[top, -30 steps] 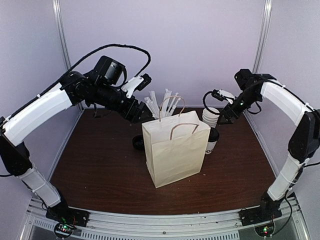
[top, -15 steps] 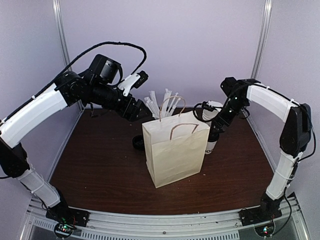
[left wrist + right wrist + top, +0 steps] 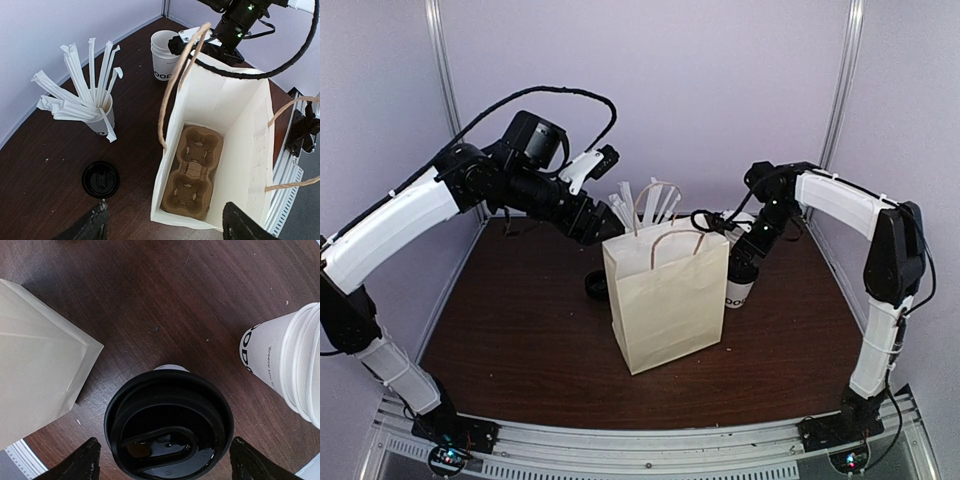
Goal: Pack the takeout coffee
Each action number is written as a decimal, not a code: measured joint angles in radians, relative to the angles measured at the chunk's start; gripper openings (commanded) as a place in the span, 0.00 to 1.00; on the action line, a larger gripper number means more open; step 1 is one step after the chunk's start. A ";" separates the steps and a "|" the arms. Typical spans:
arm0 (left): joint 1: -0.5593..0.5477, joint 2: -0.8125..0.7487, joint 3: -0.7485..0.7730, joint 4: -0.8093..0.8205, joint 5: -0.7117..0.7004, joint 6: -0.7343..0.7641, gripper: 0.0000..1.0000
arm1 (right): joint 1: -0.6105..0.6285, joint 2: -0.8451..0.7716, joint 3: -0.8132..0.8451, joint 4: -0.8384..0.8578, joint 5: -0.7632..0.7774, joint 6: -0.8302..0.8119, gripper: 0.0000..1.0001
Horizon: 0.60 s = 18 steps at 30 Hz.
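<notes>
The takeout coffee (image 3: 169, 425), a white cup (image 3: 739, 291) under a black lid, stands on the table just right of the open paper bag (image 3: 665, 300). My right gripper (image 3: 167, 465) hangs open straight above it, a finger on each side of the lid with a small gap at both. My left gripper (image 3: 165, 230) is open too, held high over the bag's left rear edge (image 3: 603, 222) and looking down into it. A brown cardboard cup carrier (image 3: 194, 172) lies on the bag's floor. The cup's body is mostly hidden under its lid in the right wrist view.
A stack of lidless white cups (image 3: 162, 60) stands behind the bag, close to the coffee (image 3: 290, 360). A cup full of white straws (image 3: 97, 117) is at the back middle. A loose black lid (image 3: 100, 179) lies left of the bag. The bag's handles (image 3: 670, 240) stand up.
My right arm has swung left and down from over the cup stack to right above the lidded cup. The bag's handles shifted a little. The left arm barely moved.
</notes>
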 measured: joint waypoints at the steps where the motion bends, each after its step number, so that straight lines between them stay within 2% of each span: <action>1: 0.000 0.000 0.000 0.000 0.000 0.000 0.79 | 0.001 0.002 0.003 0.001 0.002 0.001 0.86; 10: 0.000 0.001 0.000 0.000 0.002 0.000 0.79 | 0.004 0.011 0.006 0.001 0.006 0.006 0.80; 18: 0.000 0.007 0.000 -0.001 0.004 0.000 0.79 | 0.006 0.013 0.006 0.001 0.014 0.006 0.81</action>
